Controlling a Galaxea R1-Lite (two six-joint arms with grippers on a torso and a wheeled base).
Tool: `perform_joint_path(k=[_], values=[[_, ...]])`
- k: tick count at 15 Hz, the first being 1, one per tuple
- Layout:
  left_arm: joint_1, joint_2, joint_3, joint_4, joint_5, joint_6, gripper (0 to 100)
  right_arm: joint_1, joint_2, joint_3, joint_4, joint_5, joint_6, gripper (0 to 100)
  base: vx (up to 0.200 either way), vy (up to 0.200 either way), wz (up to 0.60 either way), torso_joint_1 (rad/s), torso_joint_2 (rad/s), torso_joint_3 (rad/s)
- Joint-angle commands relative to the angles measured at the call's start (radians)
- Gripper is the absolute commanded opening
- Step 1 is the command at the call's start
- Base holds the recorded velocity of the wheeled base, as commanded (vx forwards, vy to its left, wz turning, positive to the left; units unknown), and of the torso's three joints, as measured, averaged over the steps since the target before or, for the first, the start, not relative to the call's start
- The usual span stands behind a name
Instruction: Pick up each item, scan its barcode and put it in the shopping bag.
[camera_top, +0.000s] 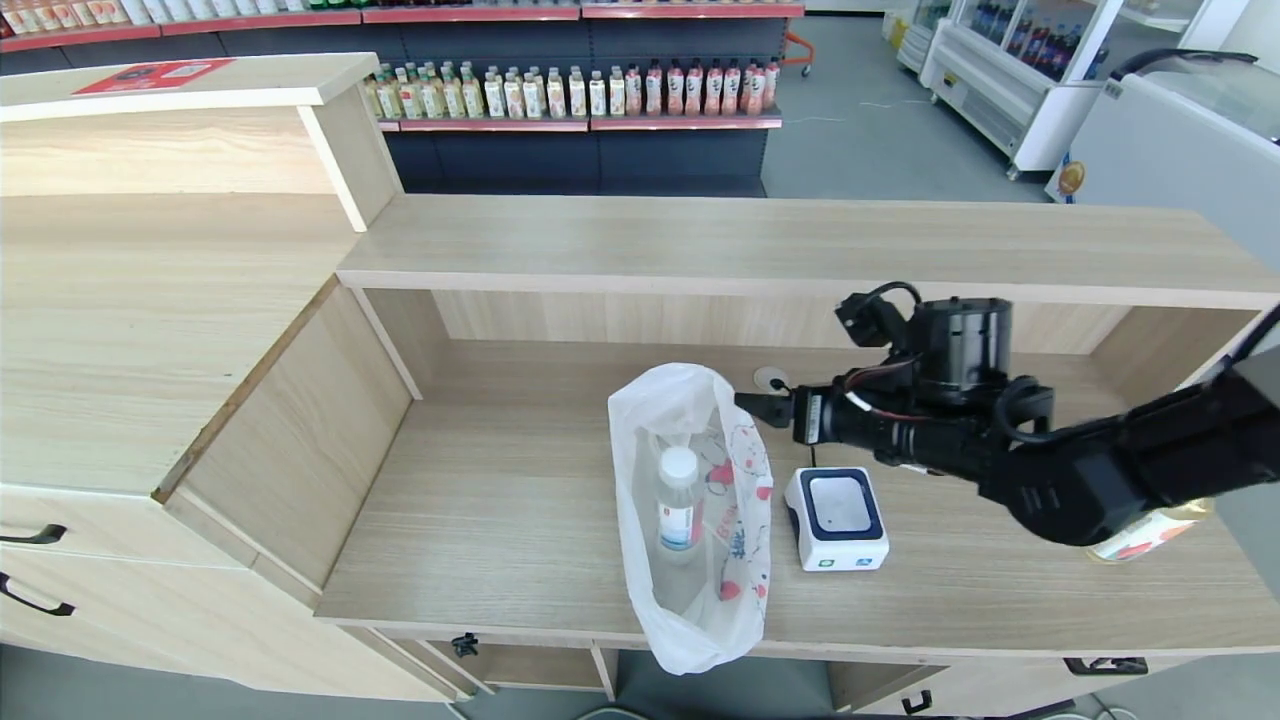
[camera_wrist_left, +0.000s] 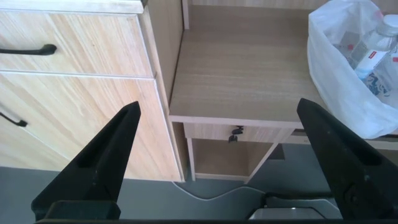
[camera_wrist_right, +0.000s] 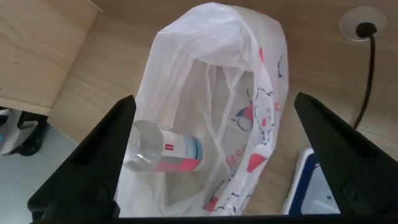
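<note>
Currently, the right arm stretches level across the wooden counter (camera_top: 500, 520), its gripper (camera_top: 758, 406) hanging over the far rim of the white shopping bag (camera_top: 640, 480), jaws spread wide and holding nothing. Inside the bag sits a clear water bottle (camera_top: 679, 505). Just beside the bag is the small white scanner (camera_top: 836, 518). The left gripper (camera_wrist_left: 217, 104) hangs high beside the counter's near left corner, by the drawers (camera_wrist_left: 74, 43), jaws also spread and empty.

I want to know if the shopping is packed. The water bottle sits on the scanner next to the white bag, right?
Not quite. The water bottle is inside the white bag, as the head view shows. The scanner does stand next to the bag.
</note>
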Motion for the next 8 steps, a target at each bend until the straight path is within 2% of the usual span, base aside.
perform_joint_path(k=[1,5,6,8], values=[[0.0,0.0,0.0,0.0,0.0,0.0,100,-0.133,-0.282,0.086,0.176,0.0,0.002,100,0.0,0.0,0.0,0.0,0.0,0.0],[0.0,0.0,0.0,0.0,0.0,-0.002,100,-0.345,-0.443,0.14,0.487,-0.002,-0.06,100,0.0,-0.2,0.0,0.002,0.0,0.001],[0.0,0.0,0.0,0.0,0.0,-0.002,100,-0.397,-0.45,0.144,0.541,0.0,-0.115,100,0.0,-0.2,0.0,-0.007,0.0,0.002],[0.0,0.0,0.0,0.0,0.0,0.001,100,-0.442,-0.45,0.156,0.559,0.0,-0.17,100,0.0,-0.2,0.0,-0.005,0.0,0.012]])
